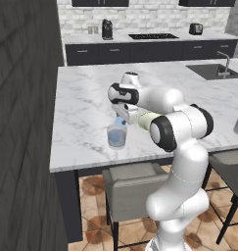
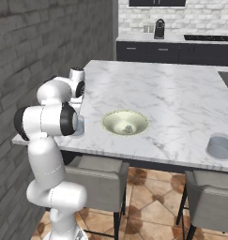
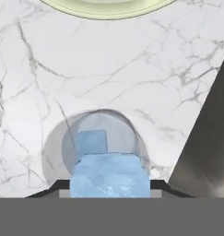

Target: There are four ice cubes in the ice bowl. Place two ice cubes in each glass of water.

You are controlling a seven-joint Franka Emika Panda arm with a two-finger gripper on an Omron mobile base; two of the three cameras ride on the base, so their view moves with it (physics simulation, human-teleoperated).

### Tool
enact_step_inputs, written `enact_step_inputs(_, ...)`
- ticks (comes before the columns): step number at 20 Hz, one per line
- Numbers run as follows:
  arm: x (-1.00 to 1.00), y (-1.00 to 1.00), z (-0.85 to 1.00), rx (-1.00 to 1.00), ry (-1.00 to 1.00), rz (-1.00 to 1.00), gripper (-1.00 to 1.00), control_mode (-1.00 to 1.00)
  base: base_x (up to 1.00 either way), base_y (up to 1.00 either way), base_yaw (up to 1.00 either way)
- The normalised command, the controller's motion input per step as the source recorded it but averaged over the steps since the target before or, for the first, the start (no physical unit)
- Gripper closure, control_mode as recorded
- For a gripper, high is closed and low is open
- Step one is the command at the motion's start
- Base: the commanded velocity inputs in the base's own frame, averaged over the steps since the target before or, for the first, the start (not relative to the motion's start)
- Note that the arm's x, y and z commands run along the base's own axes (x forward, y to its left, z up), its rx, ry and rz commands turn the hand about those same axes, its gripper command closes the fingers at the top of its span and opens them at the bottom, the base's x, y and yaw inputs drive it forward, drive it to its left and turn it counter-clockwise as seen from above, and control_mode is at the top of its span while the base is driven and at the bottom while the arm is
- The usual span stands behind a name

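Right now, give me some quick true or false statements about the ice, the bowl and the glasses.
1. The jaws grip an ice cube directly above the near glass. True.
2. That glass holds no ice. False: one cube already lies inside it.
3. The ice bowl stands on the marble counter. True.
4. The two glasses stand side by side, touching. False: the other glass is far across the counter, beyond the bowl.
5. The bowl is stacked on a glass. False: it stands apart.

A white marble worktop (image 1: 86, 98) stands over grey stools (image 1: 132, 188) on terracotta tiles (image 2: 153, 197), beside a dark brick wall (image 1: 22, 122).
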Motion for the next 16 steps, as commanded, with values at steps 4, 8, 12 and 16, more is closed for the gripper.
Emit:
enact_step_inputs(4,0.12,0.29,-0.19,0.00,-0.09,-0.04,1.00,-1.00,0.00,0.00,0.00)
enact_step_inputs(8,0.00,0.02,-0.18,0.00,-0.05,-0.03,1.00,-1.00,0.00,0.00,0.00)
enact_step_inputs(12,0.03,0.00,-0.04,0.00,-0.04,-0.02,1.00,-1.00,0.00,0.00,0.00)
enact_step_inputs(16,-0.03,0.00,-0.11,0.00,-0.01,-0.02,1.00,-1.00,0.00,0.00,0.00)
